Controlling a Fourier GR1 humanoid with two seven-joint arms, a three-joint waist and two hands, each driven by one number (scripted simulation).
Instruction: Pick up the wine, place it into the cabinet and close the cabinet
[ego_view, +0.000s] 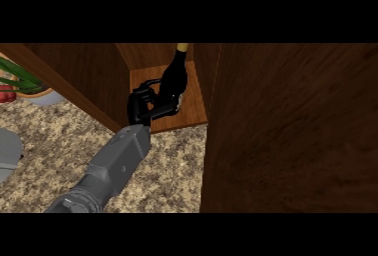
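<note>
Wine first: the dark glass wine bottle with the yellow cap (175, 75) is still held in the hand at the opening of the brown wooden cabinet (193, 112), on its way further in, so the placing part isn't done yet. Only one arm shows, and from where it comes in I'd call it the left hand (150, 102), black, with fingers curled round the bottle's lower body, holding it.

What could go wrong from here, as I see it:
- pulling the hand back before the fingers have fully opened would drag the bottle over or out onto the speckled beige stone counter (173, 165). It's a tall narrow thing, so it'll tip easily.
- the bottle is fairly near the front edge of the cabinet floor (hard to tell exactly how near), so a closing door might clip it.
- the big dark wooden door panel (288, 130) at the right is just beside the grey forearm; swinging it before the arm is out would trap the arm.

Right hand isn't visible at all. A potted green plant (22, 82) sits off at the left, well apart.
</note>
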